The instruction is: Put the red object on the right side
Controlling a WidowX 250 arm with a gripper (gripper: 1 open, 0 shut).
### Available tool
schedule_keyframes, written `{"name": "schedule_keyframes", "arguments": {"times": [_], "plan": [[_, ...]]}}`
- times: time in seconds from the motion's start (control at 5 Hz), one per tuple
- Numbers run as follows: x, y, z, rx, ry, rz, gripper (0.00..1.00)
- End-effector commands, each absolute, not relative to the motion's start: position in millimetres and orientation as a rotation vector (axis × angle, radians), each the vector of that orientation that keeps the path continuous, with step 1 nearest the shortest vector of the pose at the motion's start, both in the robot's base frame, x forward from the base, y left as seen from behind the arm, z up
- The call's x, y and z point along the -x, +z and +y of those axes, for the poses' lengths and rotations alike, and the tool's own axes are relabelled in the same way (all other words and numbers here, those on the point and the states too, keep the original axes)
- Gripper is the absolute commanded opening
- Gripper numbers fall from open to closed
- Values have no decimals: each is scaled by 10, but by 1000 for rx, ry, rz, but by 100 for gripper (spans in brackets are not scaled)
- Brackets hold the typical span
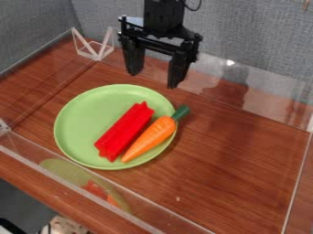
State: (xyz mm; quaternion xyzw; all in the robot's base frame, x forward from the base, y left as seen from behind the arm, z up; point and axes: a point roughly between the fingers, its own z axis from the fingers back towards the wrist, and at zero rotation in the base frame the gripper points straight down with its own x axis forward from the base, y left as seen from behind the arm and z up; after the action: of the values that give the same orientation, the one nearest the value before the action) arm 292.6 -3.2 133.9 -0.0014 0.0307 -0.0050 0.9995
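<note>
Below and to the left of the claw (159, 69), which hangs with its jaws spread wide and nothing held, the red object (124, 131) is seen lying flat in the green plate (76, 117), pressed along its right edge against the carrot (156, 134). Because the two are touching, the carrot could be caught or dragged along when the bar is gripped, and the low ridged bar could be pinched poorly against the plate and slip. Only these two things are held by the plate; the wooden table (244, 137) below and right of the claw is judged to be where the bar belongs.
</note>
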Motion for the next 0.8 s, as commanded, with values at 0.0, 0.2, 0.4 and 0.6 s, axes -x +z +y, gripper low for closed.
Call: {"name": "schedule_keyframes", "arguments": {"times": [0.0, 0.2, 0.4, 0.6], "plan": [[-2801, 1201, -39, -9, -23, 69, 100], [-2641, 1026, 65, -26, -37, 74, 100], [-2590, 915, 212, -23, -60, 50, 100], [-2654, 843, 275, -16, -150, 16, 100]]}}
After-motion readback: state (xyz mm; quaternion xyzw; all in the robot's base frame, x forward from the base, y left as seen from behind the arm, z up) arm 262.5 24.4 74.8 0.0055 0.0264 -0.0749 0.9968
